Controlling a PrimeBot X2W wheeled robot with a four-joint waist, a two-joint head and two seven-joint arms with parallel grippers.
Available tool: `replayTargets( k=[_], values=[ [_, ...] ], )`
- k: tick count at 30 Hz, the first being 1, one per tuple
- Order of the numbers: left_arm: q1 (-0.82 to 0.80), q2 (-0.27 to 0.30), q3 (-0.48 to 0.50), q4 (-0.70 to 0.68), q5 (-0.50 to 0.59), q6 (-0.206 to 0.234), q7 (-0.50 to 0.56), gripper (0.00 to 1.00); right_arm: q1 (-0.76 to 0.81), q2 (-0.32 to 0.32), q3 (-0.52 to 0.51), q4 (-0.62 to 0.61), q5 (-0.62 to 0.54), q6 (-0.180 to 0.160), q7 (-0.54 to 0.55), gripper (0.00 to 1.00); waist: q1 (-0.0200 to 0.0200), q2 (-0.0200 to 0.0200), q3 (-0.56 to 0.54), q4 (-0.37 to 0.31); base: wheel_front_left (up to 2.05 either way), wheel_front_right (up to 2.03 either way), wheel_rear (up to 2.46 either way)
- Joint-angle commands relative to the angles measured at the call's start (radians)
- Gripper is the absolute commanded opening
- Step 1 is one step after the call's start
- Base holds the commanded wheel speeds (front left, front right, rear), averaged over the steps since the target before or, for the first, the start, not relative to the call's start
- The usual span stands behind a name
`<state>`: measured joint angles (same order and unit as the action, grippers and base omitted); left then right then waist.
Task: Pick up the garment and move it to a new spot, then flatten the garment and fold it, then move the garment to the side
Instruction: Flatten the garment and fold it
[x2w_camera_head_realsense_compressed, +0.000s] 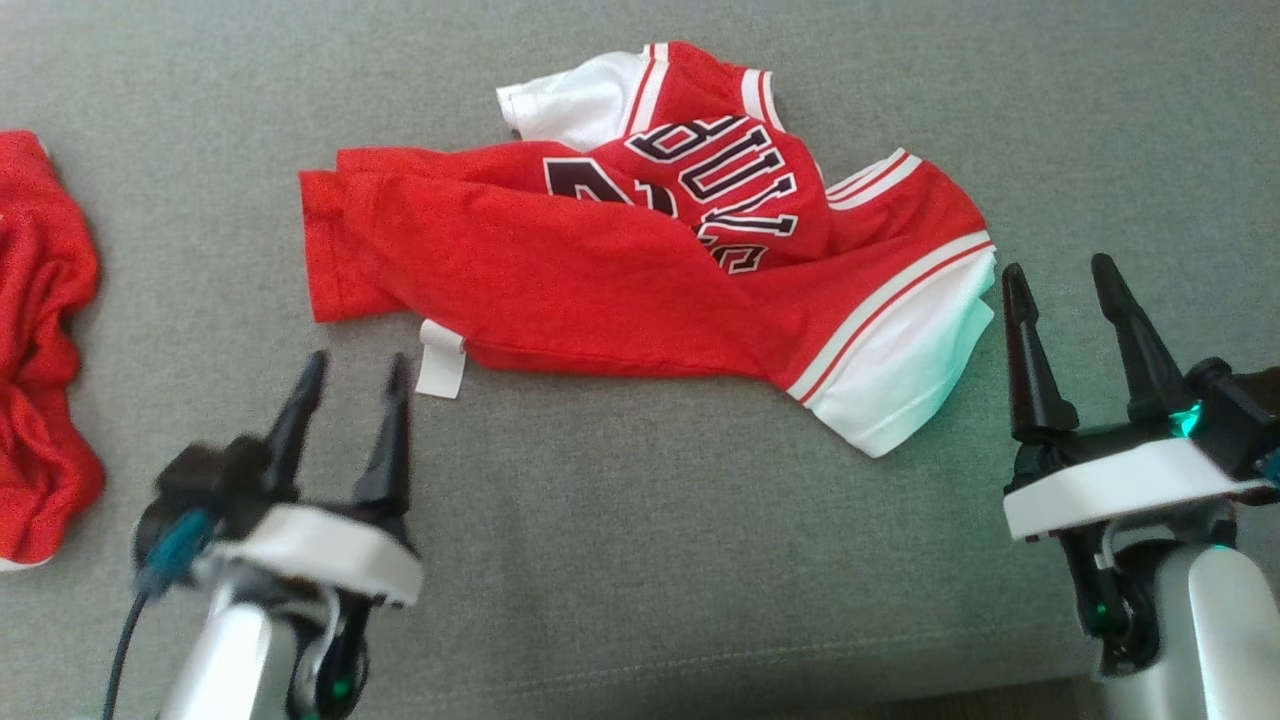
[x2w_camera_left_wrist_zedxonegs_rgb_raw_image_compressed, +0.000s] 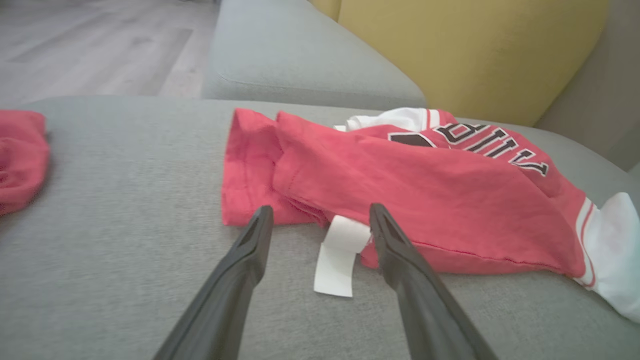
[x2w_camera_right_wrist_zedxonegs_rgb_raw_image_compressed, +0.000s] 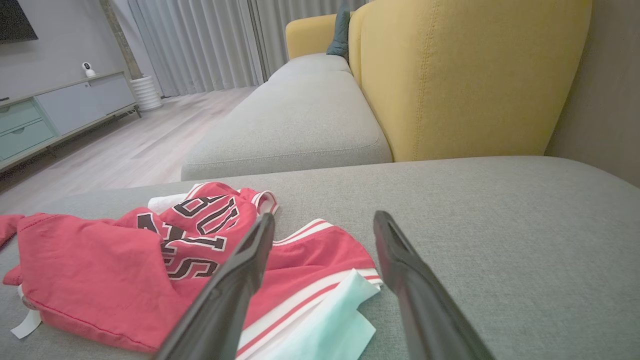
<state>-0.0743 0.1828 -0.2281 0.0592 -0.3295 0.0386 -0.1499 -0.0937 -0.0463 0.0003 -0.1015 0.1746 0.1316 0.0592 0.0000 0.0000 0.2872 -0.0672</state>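
Observation:
The garment is a red jersey with white sleeves, black lettering and a white tag, lying crumpled on the grey sofa seat. It also appears in the left wrist view and the right wrist view. My left gripper hovers open just below the garment's lower left corner, fingers pointing at the tag. To the right of the white sleeve, my right gripper stands open with nothing between its fingers. In the wrist views the left gripper and right gripper both hold nothing.
A second red cloth lies bunched at the seat's left edge. A yellow backrest rises behind the seat, and another grey cushion extends beyond it. The seat's front edge runs along the bottom.

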Motion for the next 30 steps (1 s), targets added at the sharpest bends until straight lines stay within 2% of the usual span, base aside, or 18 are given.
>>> replayTargets(
  k=[1,8,18,19,20,25,30],
  values=[
    [-0.053,0.013,0.027,-0.024,-0.005,-0.007,0.007,1.0,-0.02,-0.004,0.026,-0.04,-0.006,-0.001,0.003,1.0,0.0,0.0,0.005,-0.001,0.0,0.0,0.0],
    [-0.16,0.001,0.001,0.096,-0.075,-0.073,0.108,1.0,-0.033,-0.004,0.037,-0.035,-0.001,-0.001,-0.002,1.0,0.0,0.0,0.034,-0.019,0.0,0.0,0.0],
    [-0.259,0.0,0.005,0.242,-0.153,-0.121,0.157,1.0,-0.034,-0.004,0.04,-0.019,0.013,-0.001,-0.019,1.0,0.0,0.0,0.053,-0.042,0.0,0.0,0.0],
    [-0.272,0.001,0.001,0.258,-0.168,-0.132,0.161,0.45,-0.035,-0.004,0.039,-0.017,0.014,-0.001,-0.021,1.0,0.0,0.0,0.055,-0.044,0.0,0.0,0.0],
    [-0.278,0.0,0.001,0.262,-0.174,-0.135,0.155,0.0,-0.036,-0.004,0.039,-0.016,0.014,-0.001,-0.022,1.0,0.0,0.0,0.055,-0.044,0.0,0.0,0.0],
    [-0.28,0.01,-0.009,0.268,-0.157,-0.135,0.113,0.0,-0.035,-0.004,0.036,-0.008,0.014,-0.001,-0.024,1.0,0.0,0.0,0.046,-0.044,0.0,0.0,0.0],
    [-0.207,0.017,-0.016,0.208,-0.109,-0.077,0.07,0.0,-0.022,-0.004,0.031,0.001,0.016,-0.001,-0.025,1.0,0.0,0.0,0.02,-0.035,0.0,0.0,0.0]
  ],
)
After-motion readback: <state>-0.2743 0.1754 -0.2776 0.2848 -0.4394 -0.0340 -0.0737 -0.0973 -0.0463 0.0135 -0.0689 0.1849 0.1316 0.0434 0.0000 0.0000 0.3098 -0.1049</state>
